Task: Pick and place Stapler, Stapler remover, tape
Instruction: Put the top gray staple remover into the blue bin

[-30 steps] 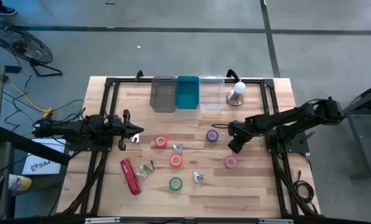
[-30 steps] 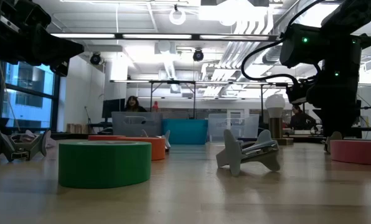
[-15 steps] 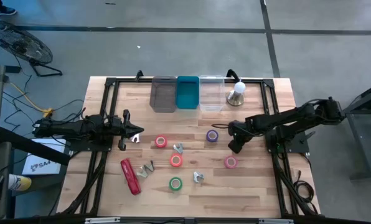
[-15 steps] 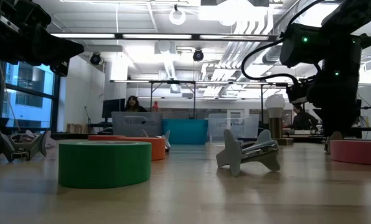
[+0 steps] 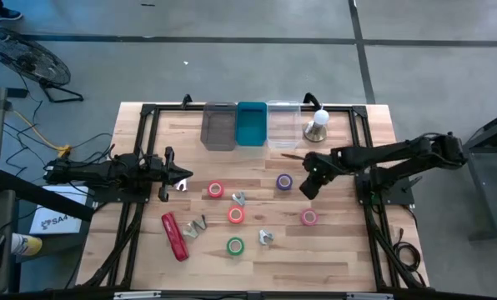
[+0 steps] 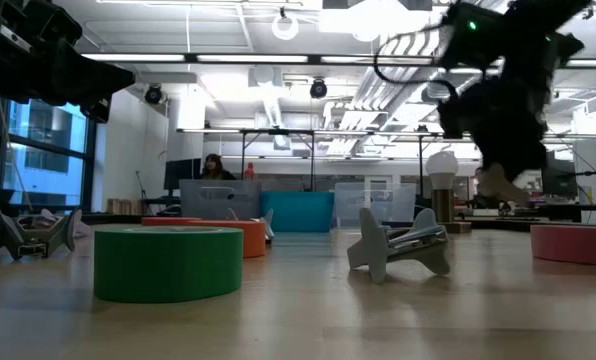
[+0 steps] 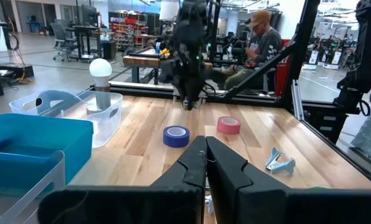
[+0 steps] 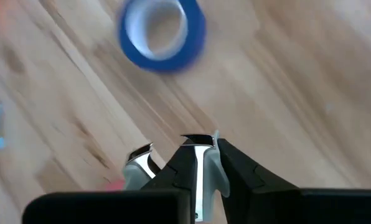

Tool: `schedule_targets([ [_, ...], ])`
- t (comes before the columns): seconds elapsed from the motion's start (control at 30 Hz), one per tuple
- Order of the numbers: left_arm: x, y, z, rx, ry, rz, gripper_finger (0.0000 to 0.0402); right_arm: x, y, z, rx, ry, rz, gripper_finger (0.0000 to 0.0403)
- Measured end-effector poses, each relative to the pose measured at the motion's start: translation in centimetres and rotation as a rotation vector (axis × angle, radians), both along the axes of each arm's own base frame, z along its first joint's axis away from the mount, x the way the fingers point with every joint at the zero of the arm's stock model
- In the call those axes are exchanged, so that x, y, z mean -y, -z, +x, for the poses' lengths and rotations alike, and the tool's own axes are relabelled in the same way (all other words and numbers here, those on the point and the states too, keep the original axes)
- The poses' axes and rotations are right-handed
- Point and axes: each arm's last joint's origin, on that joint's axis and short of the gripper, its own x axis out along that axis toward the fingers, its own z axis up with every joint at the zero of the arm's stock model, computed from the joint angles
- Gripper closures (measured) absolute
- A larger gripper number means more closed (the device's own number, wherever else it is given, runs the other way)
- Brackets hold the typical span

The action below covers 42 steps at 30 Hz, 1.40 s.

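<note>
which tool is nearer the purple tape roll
Right. The right tool hangs just beside the purple tape roll, on its right-arm side. The left tool waits far across the table, past the red roll.

The stapler (image 5: 174, 237) was bright red against the pale striped wood of the table (image 5: 340, 250). The tape (image 5: 235, 246) rolls were green near the front, orange and red toward the middle, pink on the right and purple farther back. The far bins ran grey (image 5: 218, 125), teal (image 5: 251, 122) and clear (image 5: 283, 123). Both arms were black.
</note>
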Motion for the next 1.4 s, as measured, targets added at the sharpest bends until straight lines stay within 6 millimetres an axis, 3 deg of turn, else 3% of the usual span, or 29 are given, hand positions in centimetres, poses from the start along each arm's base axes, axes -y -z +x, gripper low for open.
schedule_targets([
  [0.43,0.0,0.0,0.0,0.000,0.000,0.000,0.0396,4.2,-9.8,4.2,0.162,-0.069,-0.289,0.0370],
  [0.6,0.0,0.0,0.0,0.000,0.000,0.000,0.0396,6.5,-11.9,7.0,0.153,-0.191,-0.481,0.0370],
  [0.73,0.0,0.0,0.0,0.000,0.000,0.000,0.0396,9.0,-13.0,9.7,0.151,-0.202,-0.536,0.0370],
  [0.87,0.0,0.0,0.0,0.000,0.000,0.000,0.0396,12.0,-12.4,12.5,0.120,-0.196,-0.545,0.0370],
  [1.1,0.0,0.0,0.0,0.000,0.000,0.000,0.0396,17.3,-9.2,16.7,0.072,-0.169,-0.499,0.0369],
  [1.23,0.0,0.0,0.0,0.000,0.000,0.000,0.0396,19.7,-7.5,18.2,0.045,-0.149,-0.475,0.0369],
  [1.4,0.0,0.0,0.0,0.000,0.000,0.000,0.0396,21.3,-5.0,19.3,0.012,-0.129,-0.392,0.0364],
])
